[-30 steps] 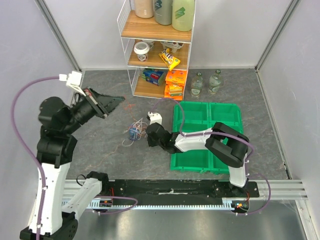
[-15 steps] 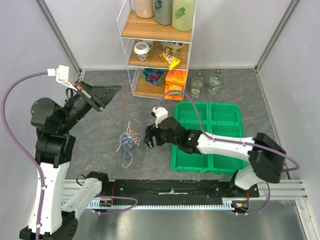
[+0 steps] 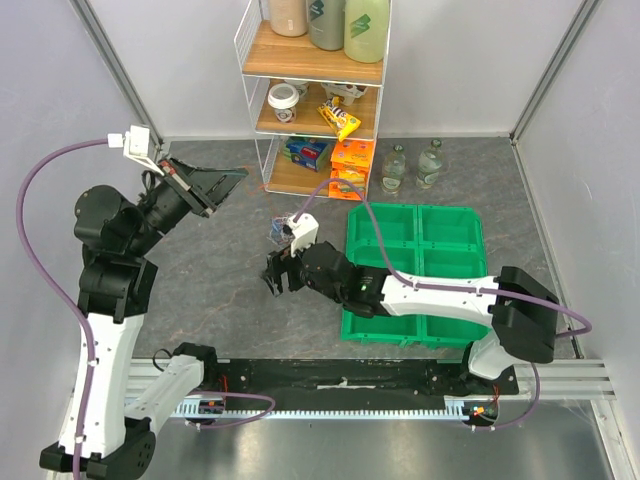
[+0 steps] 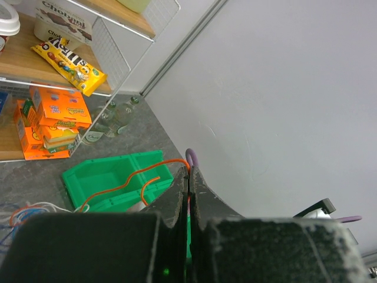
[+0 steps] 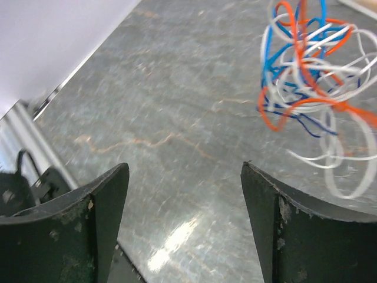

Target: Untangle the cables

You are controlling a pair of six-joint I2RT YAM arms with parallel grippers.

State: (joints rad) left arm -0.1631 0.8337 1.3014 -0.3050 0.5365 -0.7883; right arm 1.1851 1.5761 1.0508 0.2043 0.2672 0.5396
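Left gripper (image 3: pixel 238 176) upper left, clamped shut on orange cable (image 4: pixel 177 160). The cable leads to the tangle (image 3: pixel 281 228), centre frame, below rack (image 3: pixel 300 60). Right arm (image 3: pixel 400 290) covers the tangle's lower edge. Right gripper (image 3: pixel 275 283) jaws apart, empty, just under it. Green bins (image 3: pixel 415 225) further right.
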